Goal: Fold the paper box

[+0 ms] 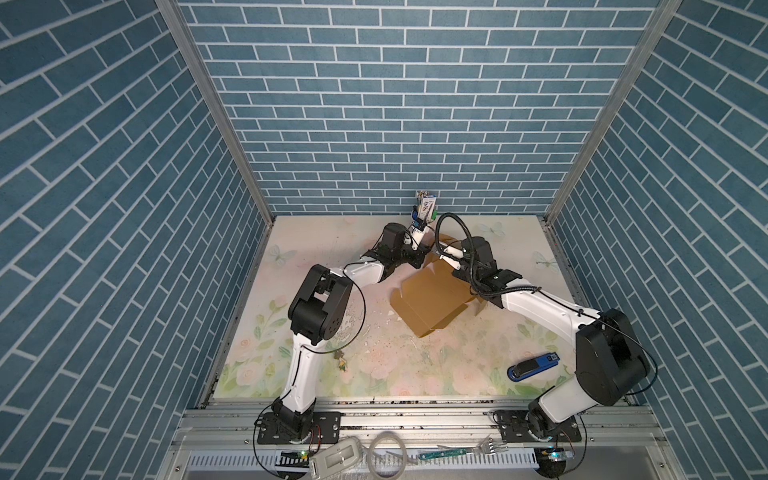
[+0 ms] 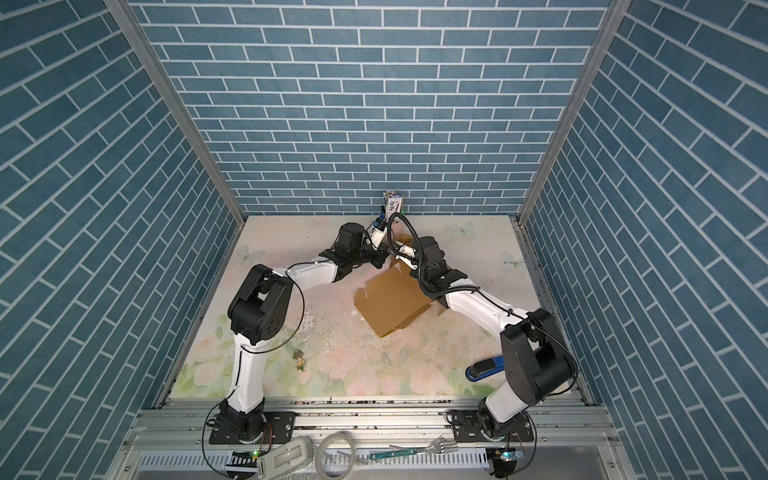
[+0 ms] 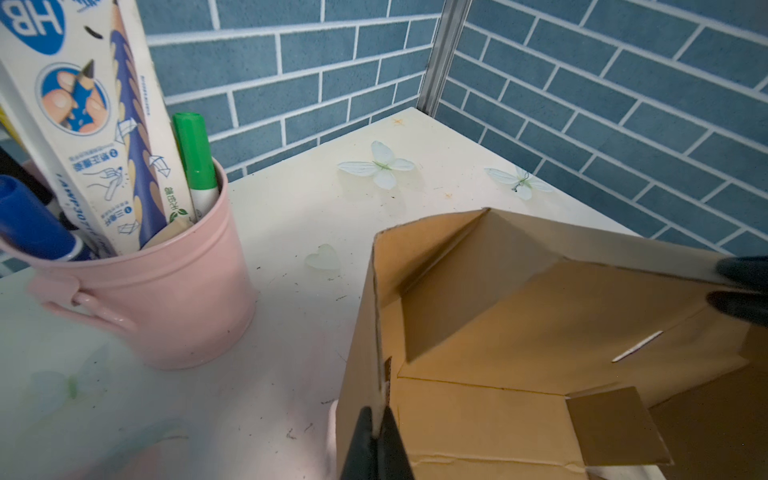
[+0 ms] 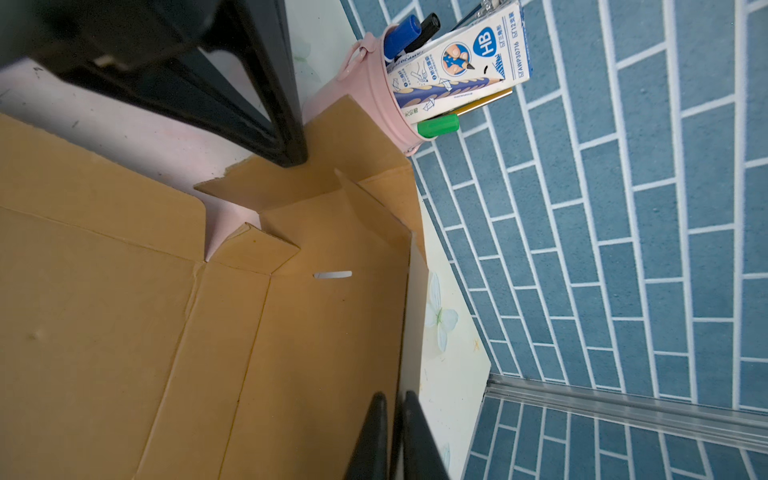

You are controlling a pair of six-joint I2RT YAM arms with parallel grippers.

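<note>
Both pinched: left gripper [image 3: 377, 415], right gripper [image 4: 394, 401]

Both top views look down from high above the near edge of the flower-printed tabletop [image 1: 415, 374], facing the blue brick-patterned back wall [image 1: 374, 104] and taking in the whole table. The left wrist camera sits low and close, facing the back right corner past the pink metal pen bucket [image 3: 166, 299]. The right wrist camera sits close over the brown corrugated cardboard box [image 4: 124, 332], facing that wall. Both wrist views share bucket and box.
</note>
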